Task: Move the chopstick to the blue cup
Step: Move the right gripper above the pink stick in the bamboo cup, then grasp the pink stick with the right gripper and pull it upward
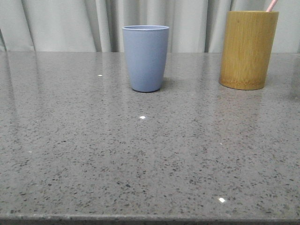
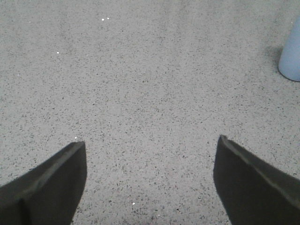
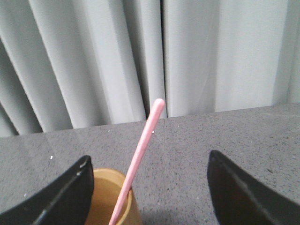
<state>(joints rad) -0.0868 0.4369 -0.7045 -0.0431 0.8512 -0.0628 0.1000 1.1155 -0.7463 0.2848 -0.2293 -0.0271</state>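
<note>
One chopstick (image 3: 140, 157) stands in the bamboo holder (image 3: 110, 199), leaning, its long axis running steeply up and tilted to one side. In the right wrist view it rises between the spread fingers of the right end effector (image 3: 149, 161), which is released and holds nothing; judged the nearer arm. The stick is thin, straight, pale pink, with a rounded tip. Front view: pink tip (image 1: 271, 5) pokes above the holder (image 1: 248, 49), blue cup (image 1: 146, 58) well apart to its left on the worktop (image 1: 140, 159). Left end effector (image 2: 150, 145) released, over bare worktop.
</note>
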